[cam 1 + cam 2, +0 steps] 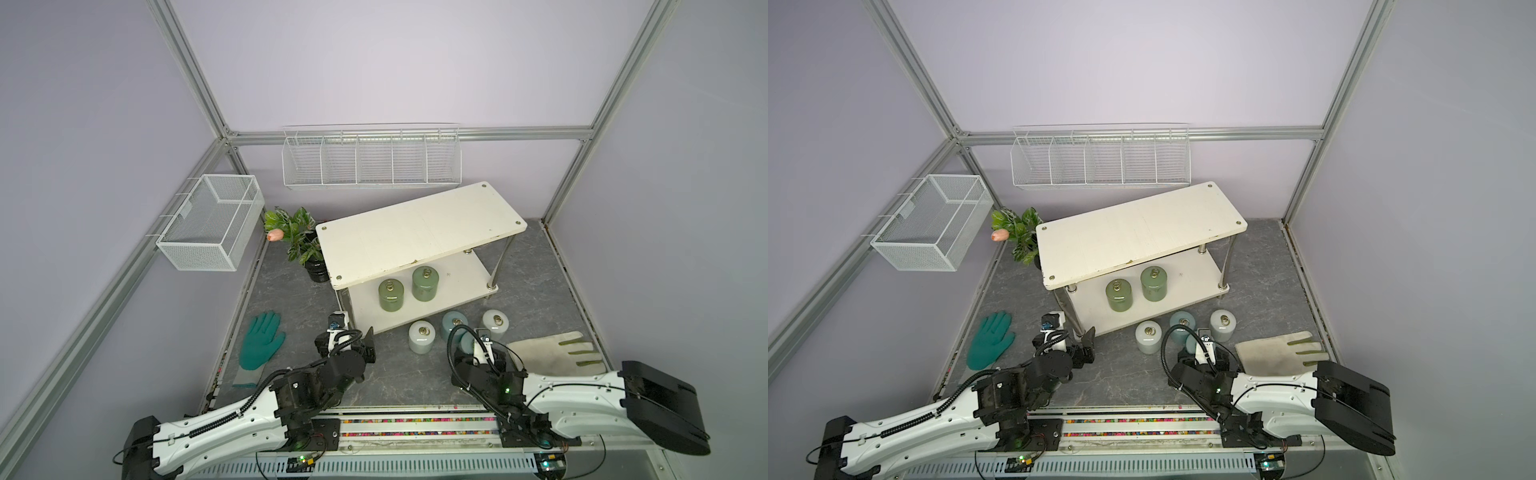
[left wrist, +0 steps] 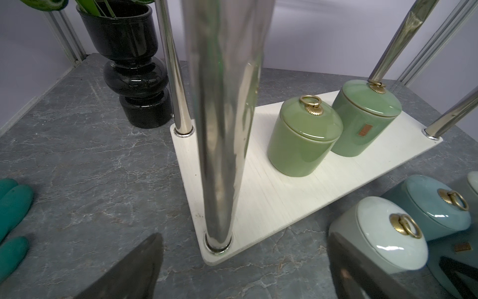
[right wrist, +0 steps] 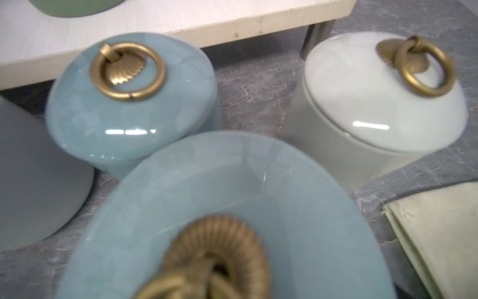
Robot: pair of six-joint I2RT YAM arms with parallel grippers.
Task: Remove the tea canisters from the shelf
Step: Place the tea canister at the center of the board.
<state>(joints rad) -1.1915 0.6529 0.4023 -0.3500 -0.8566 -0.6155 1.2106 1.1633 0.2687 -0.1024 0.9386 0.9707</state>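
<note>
The cream two-tier shelf (image 1: 419, 232) stands at the back right. Two olive green tea canisters (image 1: 391, 295) (image 1: 425, 283) sit on its lower board (image 2: 271, 196). On the floor in front stand a white canister (image 1: 422, 336), a pale blue one (image 1: 455, 323) and another white one (image 1: 494, 323). A second pale blue canister (image 3: 207, 186) is right under my right gripper (image 1: 471, 347); the wrist hides its fingers. My left gripper (image 2: 240, 279) is open and empty, raised by the shelf's near left leg (image 2: 219, 155).
A black pot with a leafy plant (image 1: 316, 270) stands left of the shelf. A teal glove (image 1: 259, 340) lies at the left, a cream glove (image 1: 557, 351) at the right beside my right arm. White wire baskets (image 1: 212, 222) (image 1: 370, 160) hang on the walls.
</note>
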